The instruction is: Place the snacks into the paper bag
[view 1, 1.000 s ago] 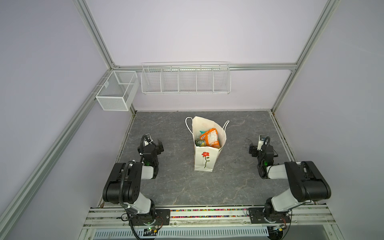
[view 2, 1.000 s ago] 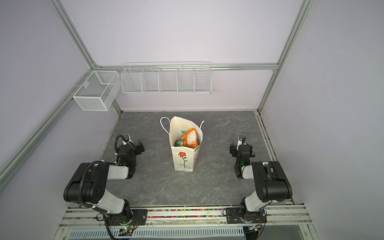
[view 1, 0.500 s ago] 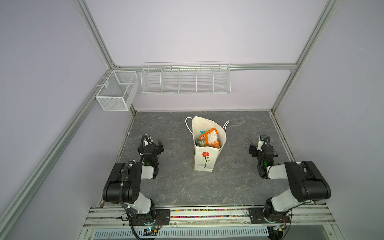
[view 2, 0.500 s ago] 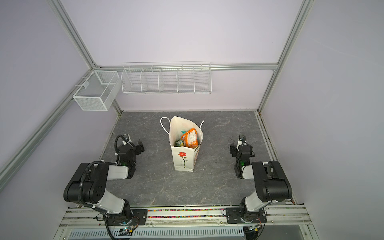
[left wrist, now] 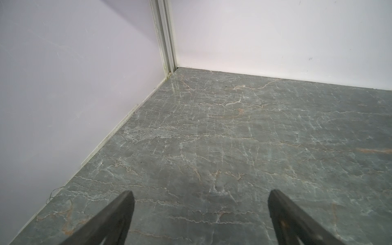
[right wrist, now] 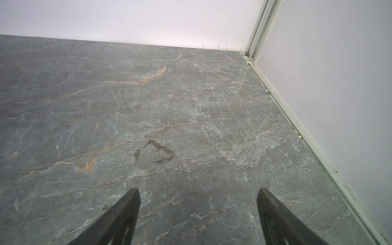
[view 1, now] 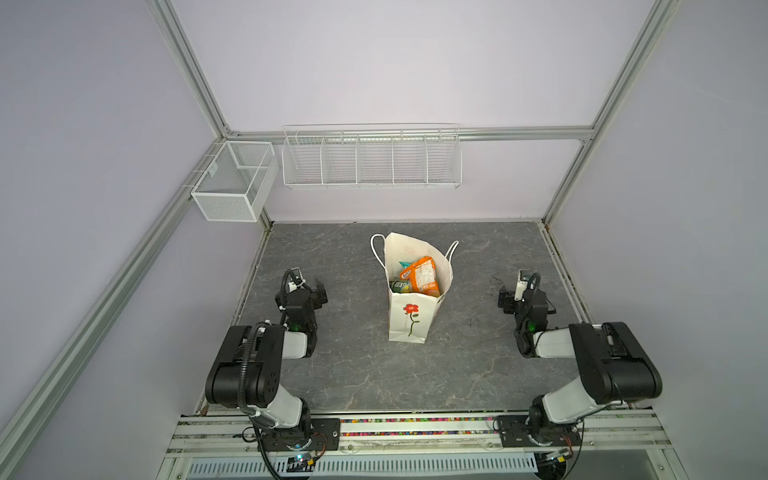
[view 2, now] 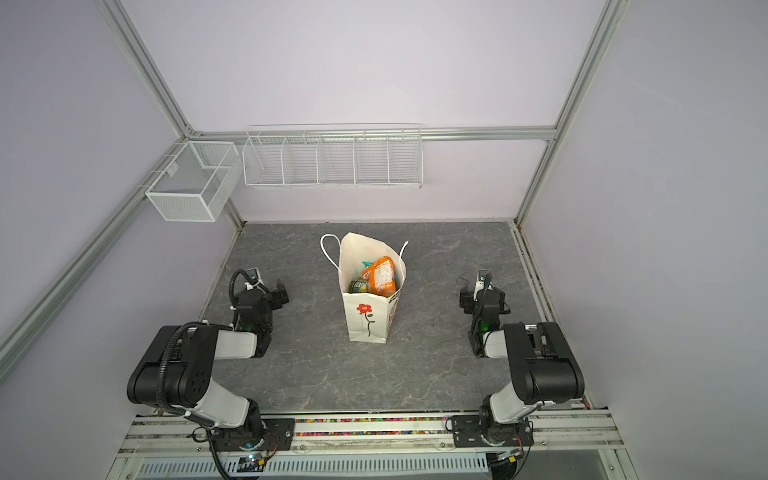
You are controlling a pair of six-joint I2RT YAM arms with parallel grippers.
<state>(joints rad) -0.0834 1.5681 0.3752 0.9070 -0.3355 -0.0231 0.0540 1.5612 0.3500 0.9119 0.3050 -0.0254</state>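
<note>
The white paper bag point(view 1: 409, 320) point(view 2: 368, 322), printed with a red flower, stands upright in the middle of the grey table, and both top views look into its open mouth. Snacks sit inside it: an orange packet point(view 1: 422, 276) point(view 2: 380, 276) on top, a green one point(view 1: 400, 286) point(view 2: 358, 286) beside it and a teal edge point(view 1: 404, 263) behind. My left gripper point(view 1: 311, 291) point(view 2: 270, 295) point(left wrist: 200, 192) rests low at the table's left side, open and empty. At the right side my right gripper point(view 1: 517, 297) point(view 2: 478, 297) point(right wrist: 198, 189) is also open over bare tabletop. Both are well apart from the bag.
A white wire basket point(view 1: 370, 158) hangs on the back wall and a white mesh box point(view 1: 232, 183) on the left rail. Walls and aluminium posts point(left wrist: 166, 38) point(right wrist: 259, 27) close in the table's back corners. A dark smudge point(right wrist: 159, 151) marks the tabletop ahead of my right gripper.
</note>
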